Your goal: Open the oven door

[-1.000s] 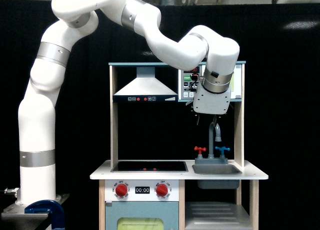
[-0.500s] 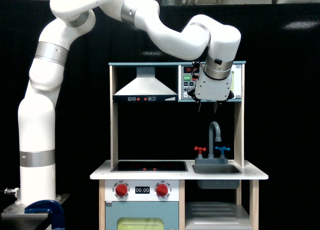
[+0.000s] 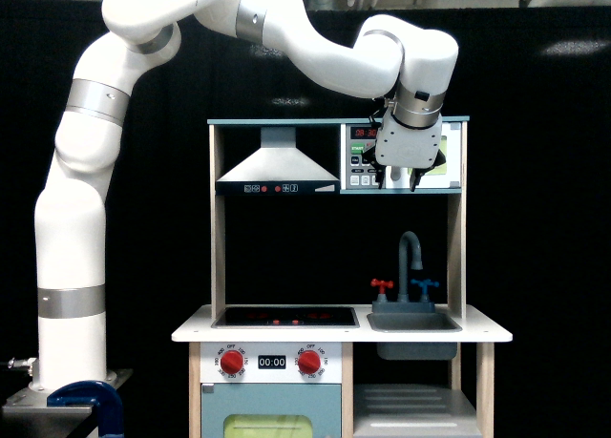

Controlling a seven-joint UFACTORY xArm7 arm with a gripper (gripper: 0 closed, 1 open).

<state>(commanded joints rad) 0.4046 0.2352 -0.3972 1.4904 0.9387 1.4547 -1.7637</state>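
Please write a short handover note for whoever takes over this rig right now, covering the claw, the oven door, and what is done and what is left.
Claw: raised in front of the small upper oven, fingers pointing down; it is open, and it holds nothing visible.
Oven door: on the top shelf at the exterior view's right, beside the control panel; mostly hidden by the claw, looks shut.
Done: the arm is up at door height.
Left: get the fingers on the door handle (hidden here), pull the door open.

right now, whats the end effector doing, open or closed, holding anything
End effector: fingers look spread in front of the oven door, nothing visibly held; whether it touches the door cannot be told.
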